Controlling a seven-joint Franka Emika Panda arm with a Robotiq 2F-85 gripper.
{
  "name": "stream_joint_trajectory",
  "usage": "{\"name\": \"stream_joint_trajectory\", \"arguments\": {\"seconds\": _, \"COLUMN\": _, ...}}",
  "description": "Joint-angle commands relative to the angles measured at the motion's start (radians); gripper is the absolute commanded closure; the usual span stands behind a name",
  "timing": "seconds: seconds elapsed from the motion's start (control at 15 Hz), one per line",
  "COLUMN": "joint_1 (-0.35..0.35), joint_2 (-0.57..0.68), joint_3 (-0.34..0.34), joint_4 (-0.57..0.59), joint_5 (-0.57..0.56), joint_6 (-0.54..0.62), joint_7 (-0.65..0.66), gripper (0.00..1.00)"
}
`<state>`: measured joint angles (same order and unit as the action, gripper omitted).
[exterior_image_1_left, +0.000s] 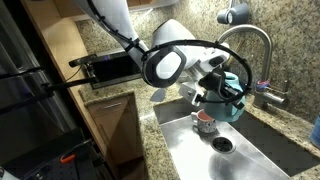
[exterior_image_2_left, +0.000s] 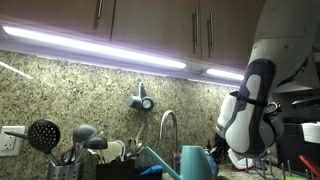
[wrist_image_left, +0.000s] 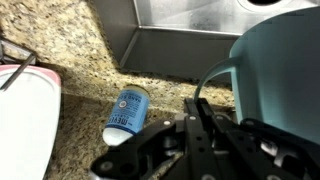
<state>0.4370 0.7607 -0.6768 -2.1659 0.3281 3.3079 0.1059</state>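
Gripper (wrist_image_left: 198, 112) is being clamped nearly shut, apparently on the looped handle (wrist_image_left: 212, 78) of the teal jug (wrist_image_left: 285, 70). Jug body is being carried upright, touching and just right of the fingertips in the wrist view, over the sink (wrist_image_left: 190, 45) near its counter-side edge. Jug: plain matte teal, wide open mouth. Blue-labelled soap bottle is being seen standing upright on the counter (wrist_image_left: 80, 40), near the sink's corner.

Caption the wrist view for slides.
Gripper holding a teal pitcher by its handle above a blue-labelled container standing on the granite counter beside a sink.
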Motion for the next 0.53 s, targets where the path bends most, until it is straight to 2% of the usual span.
{"name": "stream_joint_trajectory", "arguments": {"seconds": 0.0, "joint_1": -0.012, "joint_2": 0.055, "joint_3": -0.037, "joint_4": 0.070, "joint_5": -0.009, "joint_6": -0.059, "joint_7": 0.039, "gripper": 0.98}}
{"name": "stream_joint_trajectory", "arguments": {"seconds": 0.47, "joint_1": -0.043, "joint_2": 0.177, "joint_3": -0.078, "joint_4": 0.169, "joint_5": -0.028, "joint_6": -0.099, "joint_7": 0.078, "gripper": 0.98}}
